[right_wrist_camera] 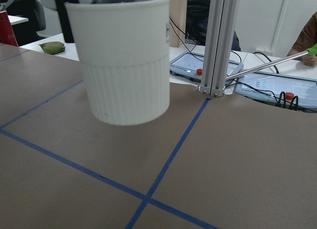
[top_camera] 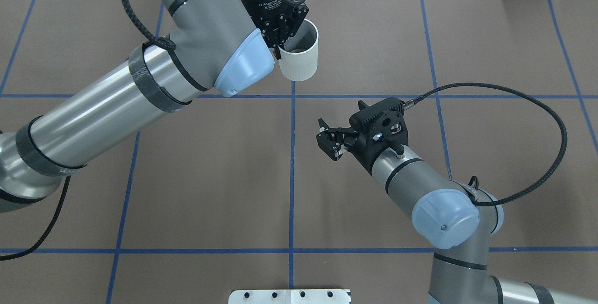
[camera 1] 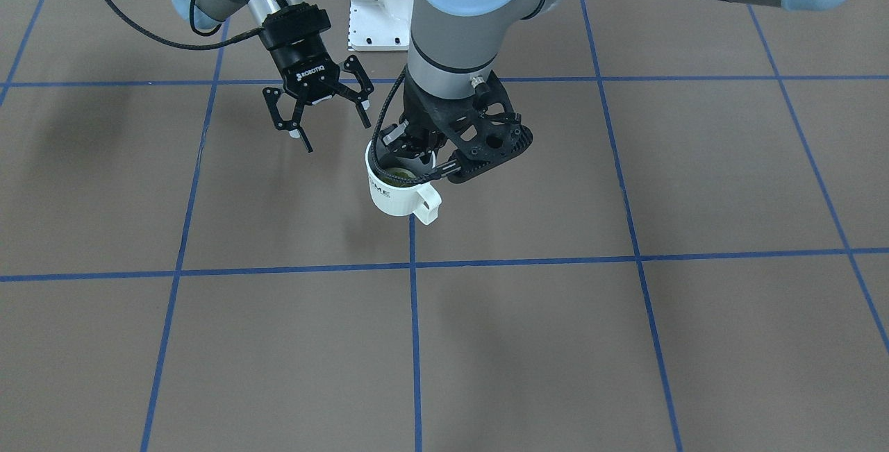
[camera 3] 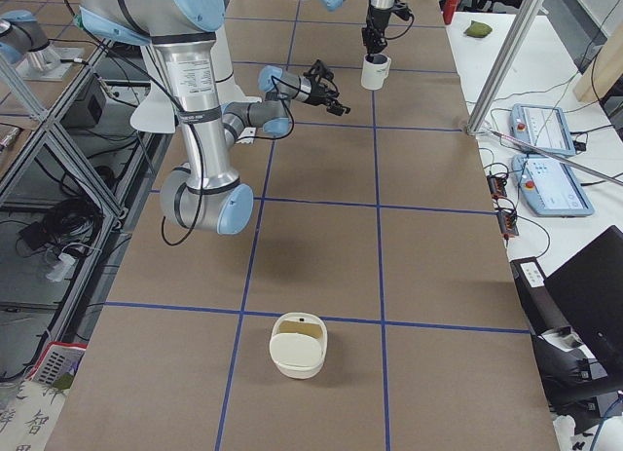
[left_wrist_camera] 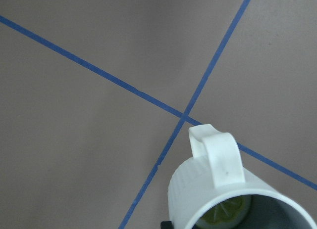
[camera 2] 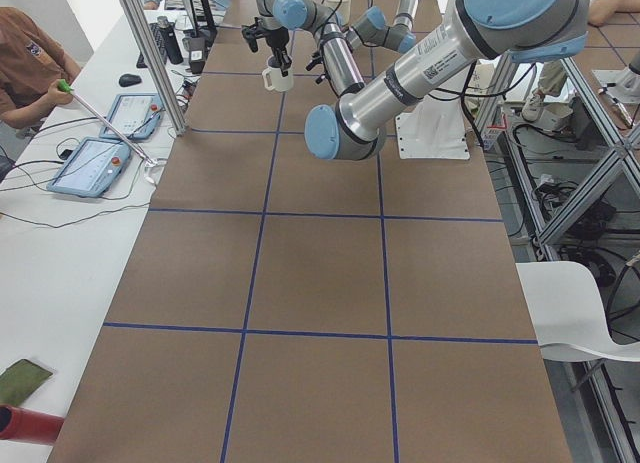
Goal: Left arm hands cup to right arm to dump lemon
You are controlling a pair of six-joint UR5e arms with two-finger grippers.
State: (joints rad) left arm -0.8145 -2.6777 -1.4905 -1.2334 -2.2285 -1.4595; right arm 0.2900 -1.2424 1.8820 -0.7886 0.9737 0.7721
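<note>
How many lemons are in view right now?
1 lemon, inside the cup, which the left gripper holds by its rim above the table. Another beneath it would be hidden.

The cup [camera 1: 392,196] hangs clear of the table [camera 1: 625,341], held at its rim from above by the left gripper [camera 1: 415,155]. The lemon [camera 1: 399,174] lies inside the cup, at the bottom. The cup's handle points away from the robot base. The right gripper [camera 1: 335,131] stands to the cup's right (the robot's own right), nearer the base and apart from the cup. A container [camera 3: 299,346] rests on the table, well apart, toward its right end.
</note>
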